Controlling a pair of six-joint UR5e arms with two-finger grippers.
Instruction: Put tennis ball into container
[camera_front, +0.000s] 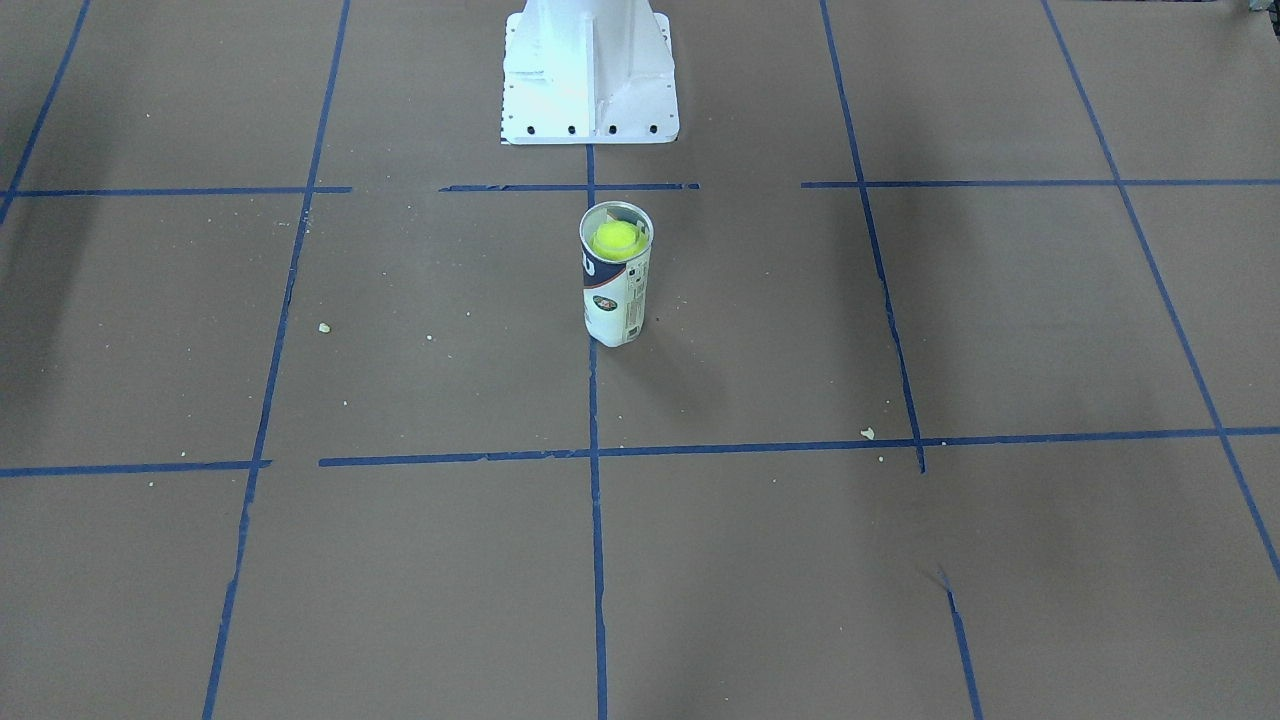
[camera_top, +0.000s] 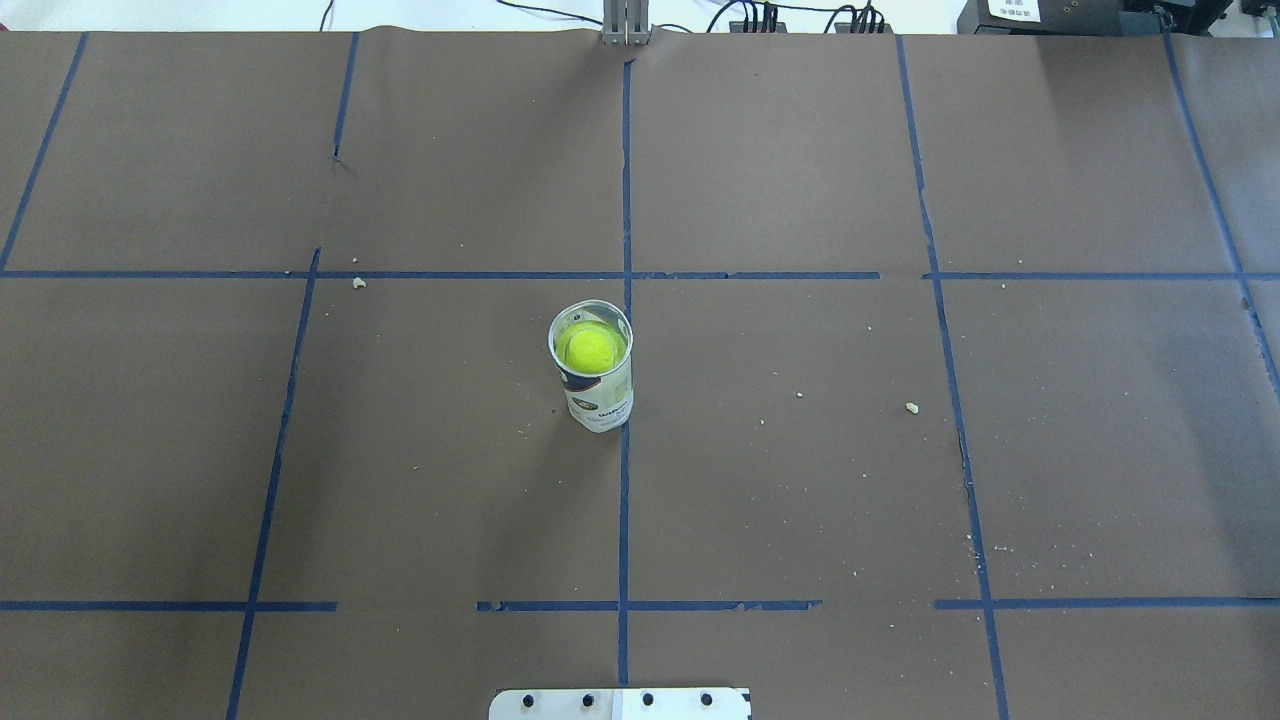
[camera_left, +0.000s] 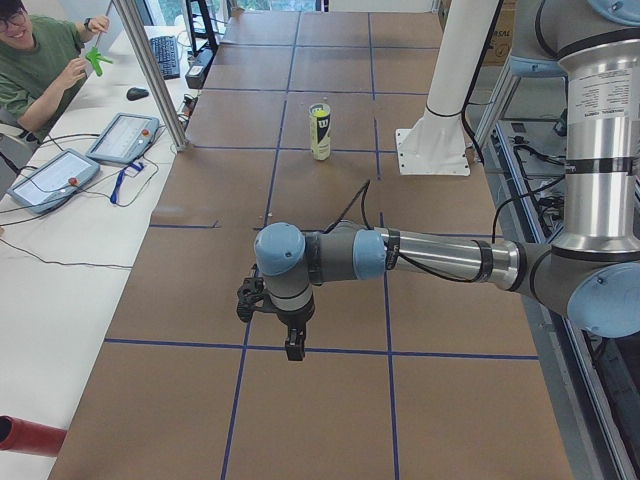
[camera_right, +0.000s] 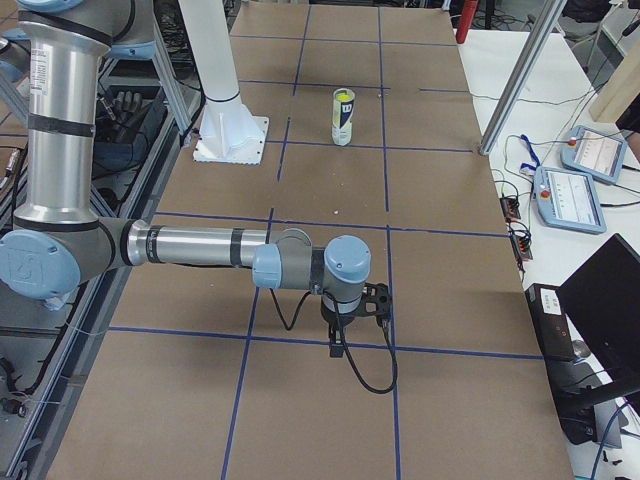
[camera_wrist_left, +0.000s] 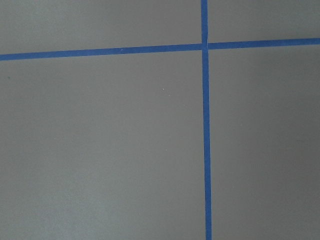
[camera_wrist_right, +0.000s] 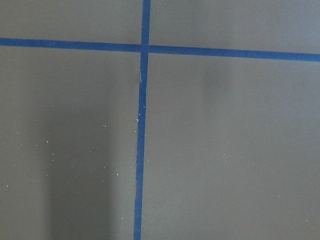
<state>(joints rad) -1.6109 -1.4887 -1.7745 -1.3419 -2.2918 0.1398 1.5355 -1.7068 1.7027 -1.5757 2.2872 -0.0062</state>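
The container (camera_front: 617, 295) stands upright on the brown table, just in front of the white robot base. It is also in the overhead view (camera_top: 601, 398) and both side views (camera_left: 320, 131) (camera_right: 343, 118). The tennis ball (camera_front: 614, 240) (camera_top: 590, 348) sits inside it, just below the open rim. My left gripper (camera_left: 290, 346) hangs far from the container, near the table's left end. My right gripper (camera_right: 337, 346) hangs near the right end. Both show only in the side views, so I cannot tell whether they are open or shut. The wrist views hold only tabletop and tape.
Blue tape lines (camera_top: 624, 500) divide the brown paper table into squares, with small crumbs (camera_top: 911, 407) scattered about. The white robot base (camera_front: 588, 75) stands behind the container. An operator (camera_left: 45, 60) sits past the edge opposite the robot base beside two pendants (camera_left: 122, 137).
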